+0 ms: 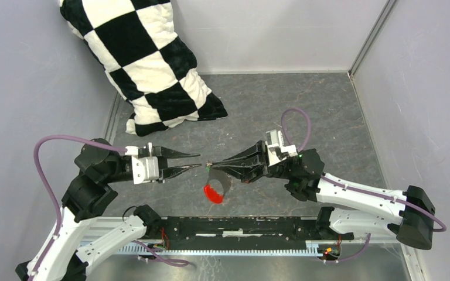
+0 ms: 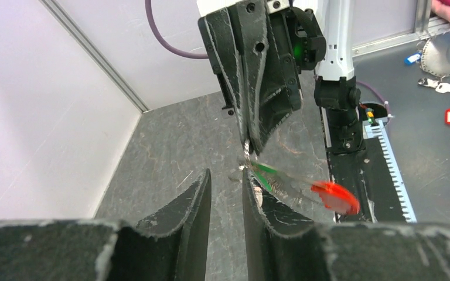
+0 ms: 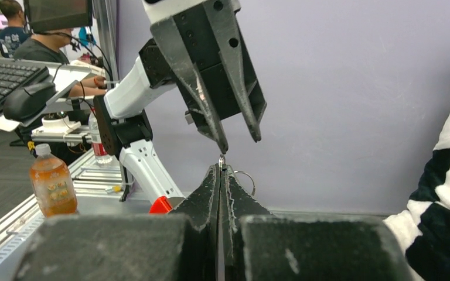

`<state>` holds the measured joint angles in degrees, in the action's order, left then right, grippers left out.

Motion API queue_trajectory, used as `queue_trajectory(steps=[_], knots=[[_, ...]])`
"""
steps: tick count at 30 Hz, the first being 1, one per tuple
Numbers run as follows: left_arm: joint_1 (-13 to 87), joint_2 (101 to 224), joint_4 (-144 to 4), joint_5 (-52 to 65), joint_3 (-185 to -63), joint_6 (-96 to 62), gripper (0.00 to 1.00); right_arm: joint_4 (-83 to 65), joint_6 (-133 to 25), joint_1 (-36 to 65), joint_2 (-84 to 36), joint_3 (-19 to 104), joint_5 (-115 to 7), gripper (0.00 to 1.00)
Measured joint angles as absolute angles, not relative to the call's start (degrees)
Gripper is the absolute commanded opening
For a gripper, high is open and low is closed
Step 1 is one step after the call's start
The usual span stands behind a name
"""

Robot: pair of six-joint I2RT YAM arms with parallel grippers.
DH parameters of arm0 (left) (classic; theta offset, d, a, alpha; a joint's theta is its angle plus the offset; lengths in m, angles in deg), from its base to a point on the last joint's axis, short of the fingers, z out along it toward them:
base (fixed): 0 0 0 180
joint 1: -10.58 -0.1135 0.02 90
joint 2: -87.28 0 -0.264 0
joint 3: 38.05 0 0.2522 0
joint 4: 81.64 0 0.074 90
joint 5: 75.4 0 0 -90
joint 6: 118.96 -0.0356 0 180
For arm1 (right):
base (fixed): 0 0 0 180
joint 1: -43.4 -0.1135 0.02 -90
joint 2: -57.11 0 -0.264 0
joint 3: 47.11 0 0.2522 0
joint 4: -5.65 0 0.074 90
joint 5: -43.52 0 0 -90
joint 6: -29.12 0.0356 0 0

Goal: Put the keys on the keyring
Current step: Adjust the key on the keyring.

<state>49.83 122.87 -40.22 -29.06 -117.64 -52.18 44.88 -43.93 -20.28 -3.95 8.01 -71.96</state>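
Note:
My right gripper (image 1: 211, 166) is shut on the keyring (image 3: 245, 176), pinching its thin silvery ring at the fingertips. The red tag (image 1: 213, 194) dangles below it, blurred in the left wrist view. A green-headed key (image 2: 266, 174) shows there as a blurred streak beside the tag, just outside my left gripper's right finger (image 2: 252, 187). Whether the key sits on the ring I cannot tell. My left gripper (image 1: 200, 160) faces the right one tip to tip, a small gap apart, open with nothing between its fingers.
A black-and-white checkered pillow (image 1: 146, 64) leans in the back left corner. Grey walls close the table on three sides. The black mounting rail (image 1: 228, 225) runs along the near edge. Loose keys and tags (image 2: 445, 88) lie beyond the rail.

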Motion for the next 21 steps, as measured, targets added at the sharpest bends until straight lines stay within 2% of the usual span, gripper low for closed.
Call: queue_trajectory(steps=[13, 17, 21], knots=[[49.8, 124.1, -36.5, -34.5, -117.6, -51.3, 0.32, 37.5, -50.8, -21.9, -3.9, 9.2, -70.2, 0.01], [49.8, 124.1, -35.2, -35.1, -117.6, -52.4, 0.45, 36.9, -51.7, -22.0, -3.9, 9.7, -70.1, 0.01], [49.8, 124.0, -35.4, -33.5, -117.0, -52.9, 0.46, 36.2, -52.7, -22.2, -4.1, 10.5, -69.9, 0.01]])
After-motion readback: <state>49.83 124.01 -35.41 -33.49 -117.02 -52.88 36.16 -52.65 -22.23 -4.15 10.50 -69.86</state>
